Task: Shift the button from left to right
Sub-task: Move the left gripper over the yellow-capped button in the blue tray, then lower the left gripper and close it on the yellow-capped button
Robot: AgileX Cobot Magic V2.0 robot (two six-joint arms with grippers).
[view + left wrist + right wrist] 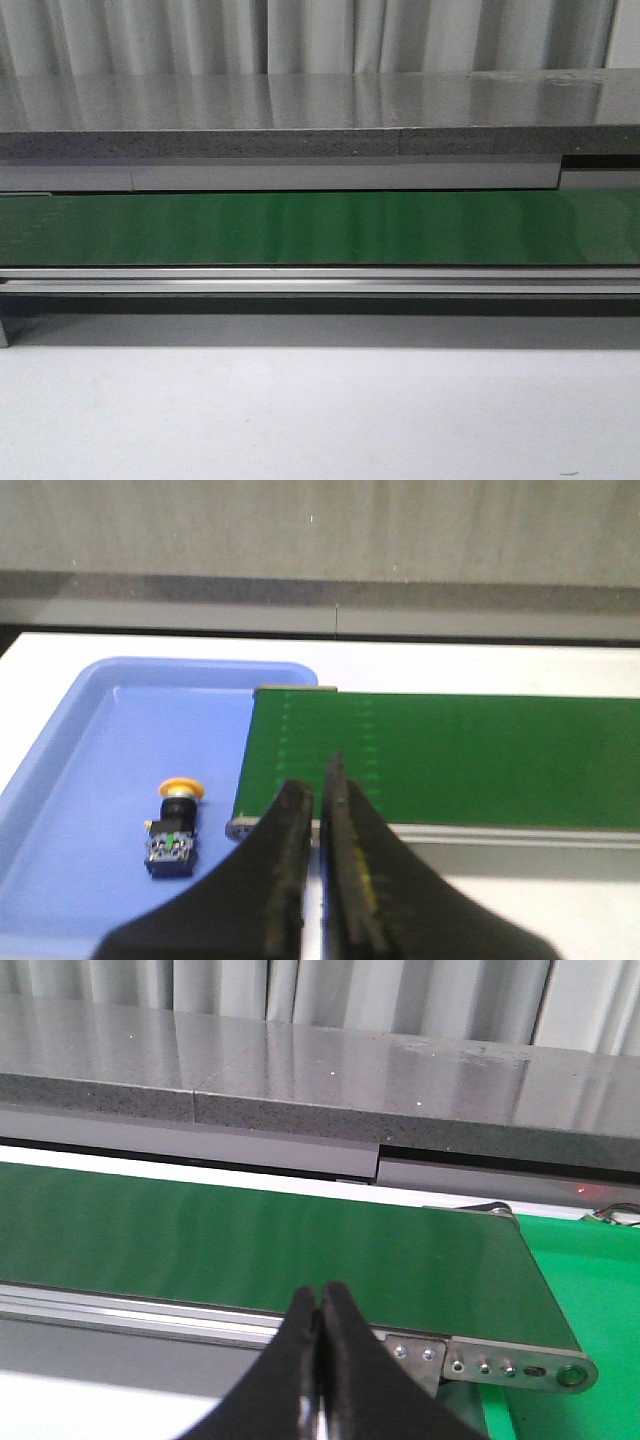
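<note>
Item: small push-button switch (174,826), round yellow-orange cap on a dark block body with tiny green and blue marks. It lies on its side in a shallow light-blue plastic tray (70,770), cap toward the tray's far edge, nearer the tray edge that borders the belt than the opposite one. Nothing touches it.

Item: long green conveyor belt (320,228) in a silver metal frame, running across the white worktop (320,420). One end of it overlaps the blue tray's edge; the other ends at a roller bracket beside a bright green surface (590,1290).

Item: grey speckled stone-like ledge (300,120) behind the belt, pale curtains beyond.

Item: my left gripper (320,780), black fingers drawn nearly together with only a thin slit between them, holding nothing, poised over the belt's end beside the tray, apart from the button.

Item: my right gripper (318,1300), black fingers pressed together, holding nothing, above the belt's near rail.
</note>
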